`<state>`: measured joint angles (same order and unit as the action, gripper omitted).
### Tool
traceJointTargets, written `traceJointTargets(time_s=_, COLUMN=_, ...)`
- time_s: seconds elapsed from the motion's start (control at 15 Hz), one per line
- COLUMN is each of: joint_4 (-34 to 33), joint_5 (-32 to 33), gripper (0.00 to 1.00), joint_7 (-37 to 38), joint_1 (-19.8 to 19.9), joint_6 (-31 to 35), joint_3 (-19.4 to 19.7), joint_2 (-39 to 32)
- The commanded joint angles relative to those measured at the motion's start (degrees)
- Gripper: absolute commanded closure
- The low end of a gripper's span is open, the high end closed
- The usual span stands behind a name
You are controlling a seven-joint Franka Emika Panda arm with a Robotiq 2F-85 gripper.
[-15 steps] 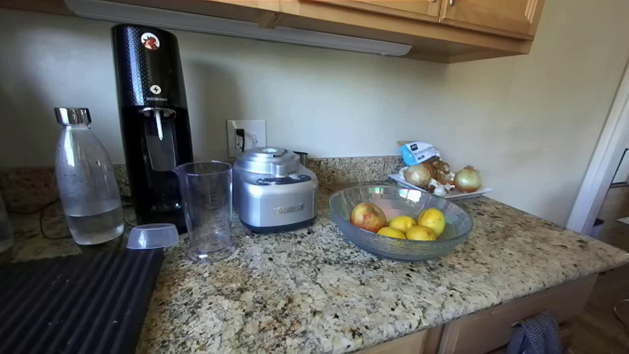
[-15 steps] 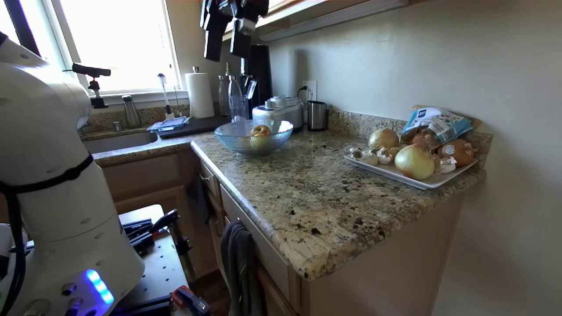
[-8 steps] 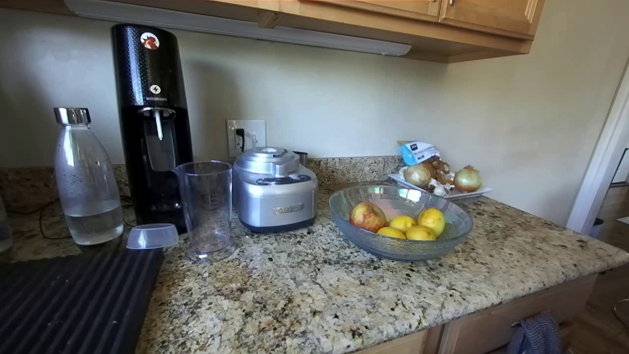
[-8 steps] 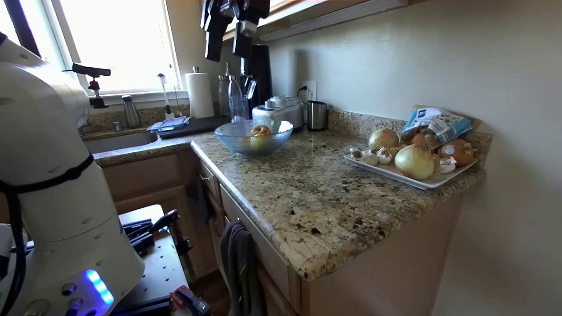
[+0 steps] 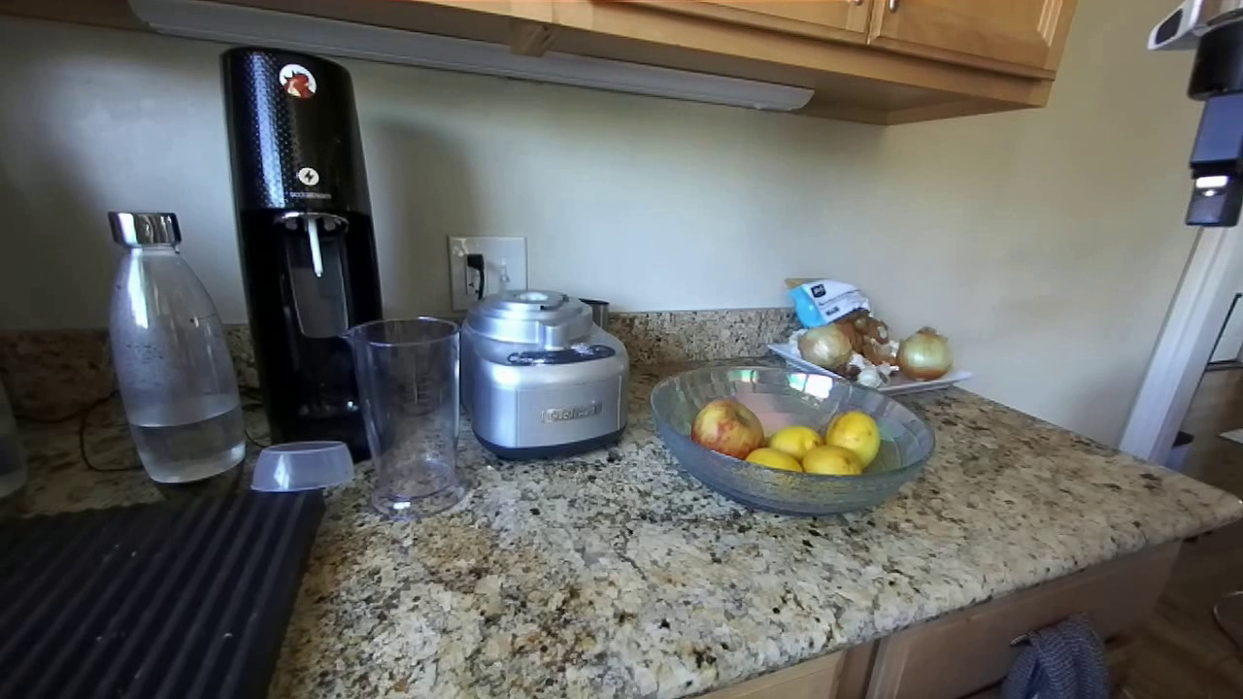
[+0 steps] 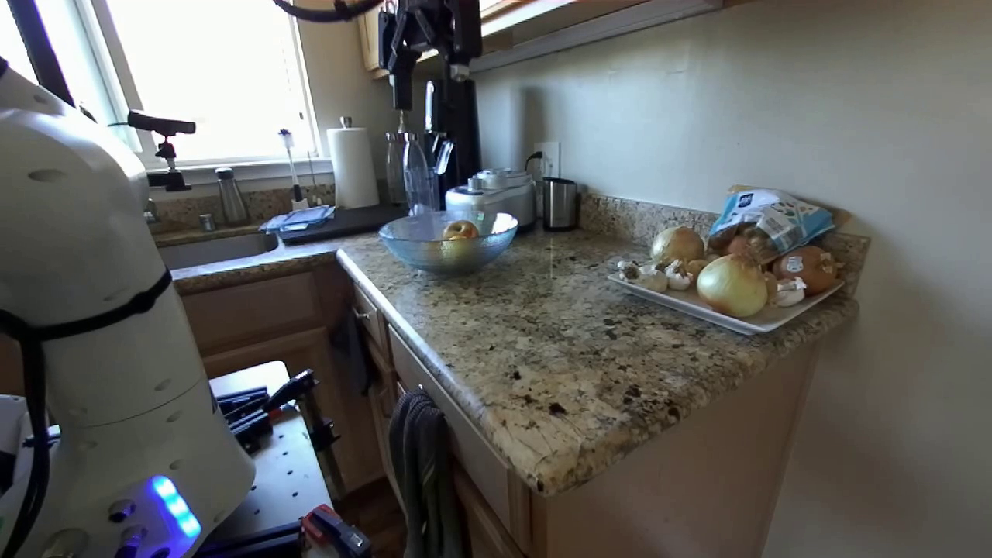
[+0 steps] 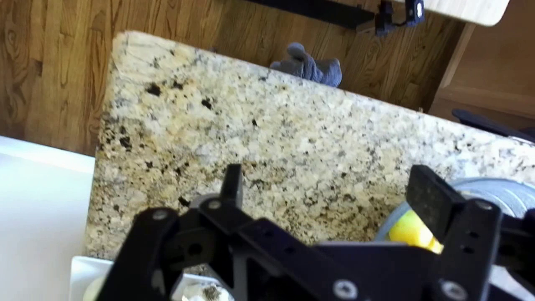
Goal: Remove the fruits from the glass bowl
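The clear glass bowl stands on the granite counter in both exterior views. It holds a reddish-yellow apple and several yellow lemons. In an exterior view only the apple shows clearly over the rim. My gripper hangs high above the counter, above and apart from the bowl. In an exterior view one of its fingers shows at the right edge. In the wrist view the gripper is wide open and empty. A lemon and the bowl's rim show behind its right finger.
A white plate with onions and garlic stands beyond the bowl. The steel food processor, clear pitcher, black soda maker and steel cup stand near the wall. Cabinets overhang the counter.
My gripper has come into view at the upper right edge of an exterior view. In an exterior view it has shifted slightly right and turned. The bowl and fruits have not moved.
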<state>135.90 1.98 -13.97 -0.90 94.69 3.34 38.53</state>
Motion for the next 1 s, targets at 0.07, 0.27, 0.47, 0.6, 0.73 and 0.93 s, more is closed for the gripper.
traceJointTargets(time_s=0.07, joint_4=2.22, joint_5=-3.34, gripper=0.00, joint_7=5.73, joint_1=-1.78, joint_6=13.93, joint_3=-3.27, joint_2=-3.84)
traceJointTargets(time_s=0.27, joint_4=1.76, joint_5=-3.54, gripper=0.00, joint_7=6.36, joint_1=-2.31, joint_6=18.02, joint_3=-5.06, joint_2=-7.27)
traceJointTargets(time_s=0.47, joint_4=1.15, joint_5=-2.75, gripper=0.00, joint_7=5.44, joint_1=-2.23, joint_6=16.79, joint_3=-4.97, joint_2=-7.97)
traceJointTargets(time_s=0.6, joint_4=1.14, joint_5=-2.75, gripper=0.00, joint_7=5.45, joint_1=-2.24, joint_6=16.91, joint_3=-5.02, joint_2=-8.23)
traceJointTargets(time_s=0.73, joint_4=1.04, joint_5=-2.75, gripper=0.00, joint_7=5.45, joint_1=-2.25, joint_6=16.91, joint_3=-5.02, joint_2=-8.23)
traceJointTargets(time_s=0.93, joint_4=2.52, joint_5=-5.34, gripper=0.00, joint_7=13.03, joint_1=-2.37, joint_6=21.09, joint_3=-7.36, joint_2=-9.82)
